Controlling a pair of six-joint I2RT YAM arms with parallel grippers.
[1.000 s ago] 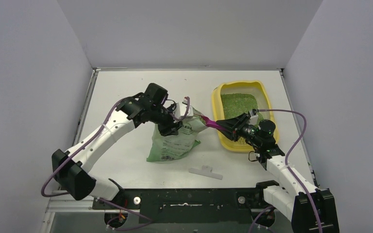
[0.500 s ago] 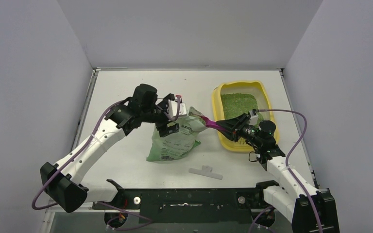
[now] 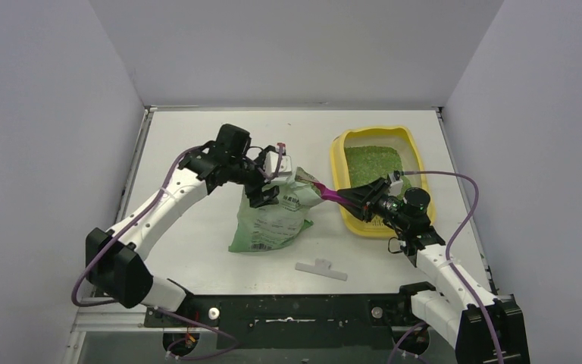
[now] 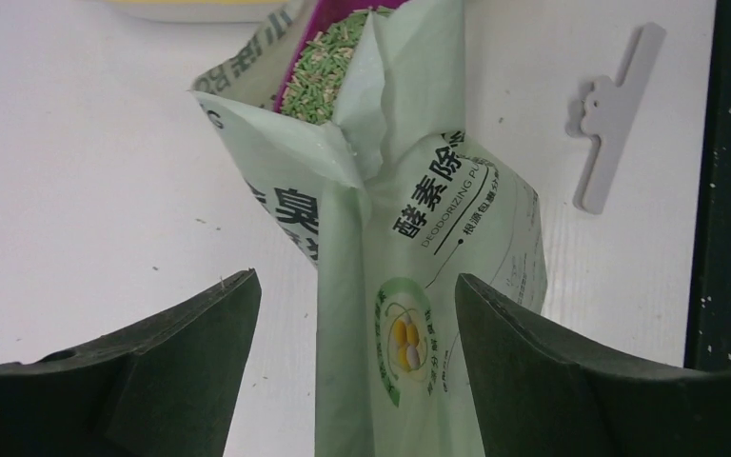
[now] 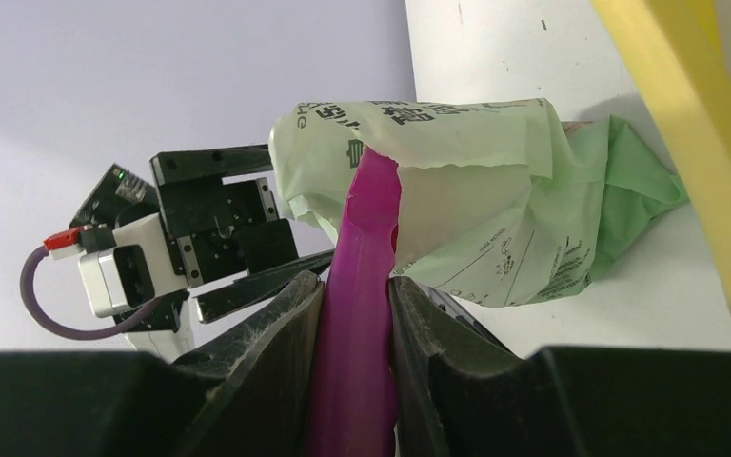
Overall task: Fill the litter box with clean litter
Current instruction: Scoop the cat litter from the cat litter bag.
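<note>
The yellow litter box [image 3: 339,152] lies at the right of the table with green clean litter [image 3: 375,162] in it. A light-green printed bag [image 3: 271,218] stands left of it, mouth open, with more clean litter [image 4: 316,76] showing inside. My left gripper [image 4: 354,278] is open, one jaw on each side of the bag's upper fold [image 4: 419,257], a gap showing at each. My right gripper [image 5: 355,286] is shut on the handle of a magenta scoop [image 5: 366,257], whose head reaches into the bag's mouth [image 3: 320,189]. From above, the left gripper [image 3: 267,189] is at the bag's top and the right gripper [image 3: 351,196] is at the box's near-left corner.
A white bag clip [image 3: 320,268] lies on the table near the front edge, also in the left wrist view as the clip [image 4: 614,114]. The box's yellow rim [image 5: 695,124] runs close beside the right arm. Grey walls stand on three sides.
My left gripper has opened and let go of the bag's top, and its arm has shifted a little. The right gripper and scoop have stayed put.
</note>
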